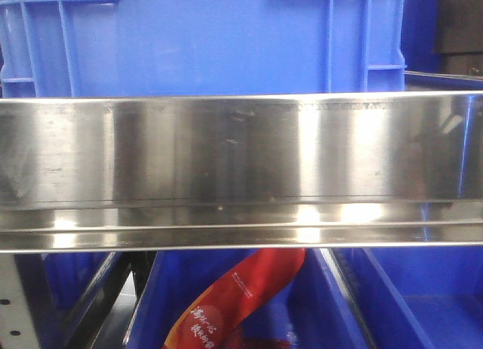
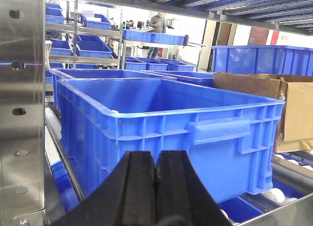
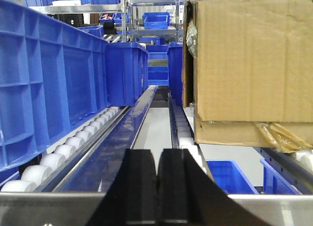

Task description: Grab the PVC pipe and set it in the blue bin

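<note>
Pipe first: you have no PVC pipe in any view, so locate it before moving. Your left gripper (image 2: 155,187) and right gripper (image 3: 157,187) both have their fingers pressed together on nothing. One empty blue bin (image 2: 166,133) sits at twelve o'clock of the left gripper; one cardboard box (image 3: 249,64) stands at one o'clock of the right. Reaching blind risks striking the steel shelf rail (image 1: 241,168) that blocks the front view. One red packet (image 1: 238,296) lies below it.
</note>
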Robot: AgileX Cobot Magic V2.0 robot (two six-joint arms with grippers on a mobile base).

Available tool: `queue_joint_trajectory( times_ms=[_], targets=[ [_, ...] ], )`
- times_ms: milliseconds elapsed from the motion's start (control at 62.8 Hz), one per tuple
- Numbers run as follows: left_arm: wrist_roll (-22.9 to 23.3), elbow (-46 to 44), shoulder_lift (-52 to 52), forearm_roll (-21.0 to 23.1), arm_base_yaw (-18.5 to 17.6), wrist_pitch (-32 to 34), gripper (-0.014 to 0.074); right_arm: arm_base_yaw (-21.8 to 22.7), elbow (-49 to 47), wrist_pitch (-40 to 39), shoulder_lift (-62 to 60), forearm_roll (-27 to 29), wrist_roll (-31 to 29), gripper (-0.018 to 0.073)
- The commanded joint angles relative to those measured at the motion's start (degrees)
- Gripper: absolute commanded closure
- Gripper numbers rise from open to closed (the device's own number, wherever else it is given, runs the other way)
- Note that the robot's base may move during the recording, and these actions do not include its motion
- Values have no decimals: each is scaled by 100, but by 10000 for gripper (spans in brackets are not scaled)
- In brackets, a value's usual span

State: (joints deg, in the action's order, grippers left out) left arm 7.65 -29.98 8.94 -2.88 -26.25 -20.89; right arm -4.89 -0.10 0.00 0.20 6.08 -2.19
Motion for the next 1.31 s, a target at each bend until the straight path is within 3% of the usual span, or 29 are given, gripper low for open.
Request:
queue_joint_trajectory(
  times_ms=[0, 972, 1179, 1290],
  targets=[
    [46, -3, -28, -7, -21, 101, 707, 31, 10, -178, -20, 15, -30, 727],
    [46, -3, -28, -7, -21, 101, 707, 31, 10, -178, -20, 15, -30, 727],
    [46, 283, -28, -546, -21, 90, 707, 31, 10, -178, -20, 15, -30, 727],
    [209, 773, -142, -527, -10, 141, 707, 31, 10, -178, -20, 15, -30, 727]
  ],
)
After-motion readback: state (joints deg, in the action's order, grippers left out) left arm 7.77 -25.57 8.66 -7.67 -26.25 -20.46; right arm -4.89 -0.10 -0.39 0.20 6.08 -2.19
